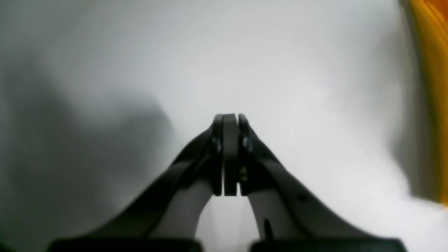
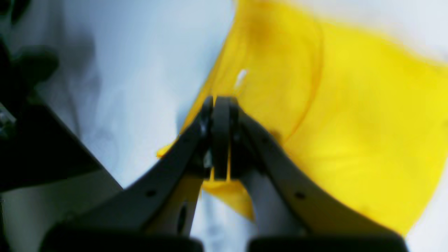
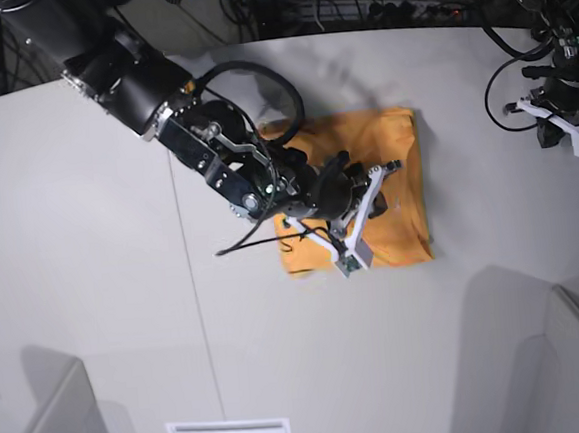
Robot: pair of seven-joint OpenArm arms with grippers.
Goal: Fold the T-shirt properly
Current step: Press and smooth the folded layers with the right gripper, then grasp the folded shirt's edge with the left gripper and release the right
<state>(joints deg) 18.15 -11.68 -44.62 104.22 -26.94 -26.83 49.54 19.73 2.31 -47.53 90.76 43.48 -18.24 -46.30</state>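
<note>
**T-shirt, folded, mid-tabletop**

The T-shirt [image 3: 387, 184] is laid as a rough rectangle on the white tabletop [image 3: 91, 242]; its left part is hidden by the right arm [image 3: 213, 142]. The long axis cannot be told. Wrist views are blurred. The right end effector [image 2: 220, 101] is closed on nothing, above the yellow cloth. The left end effector [image 1: 229, 117] is closed on nothing, over bare tabletop, beside the shirt's edge.

T-shirt [image 3: 387, 184]: folded orange rectangle on the white table [image 3: 92, 252]
Right arm [image 3: 192, 124]: reaches over the T-shirt's left part
Left arm [image 3: 562, 105]: far edge, apart
</note>
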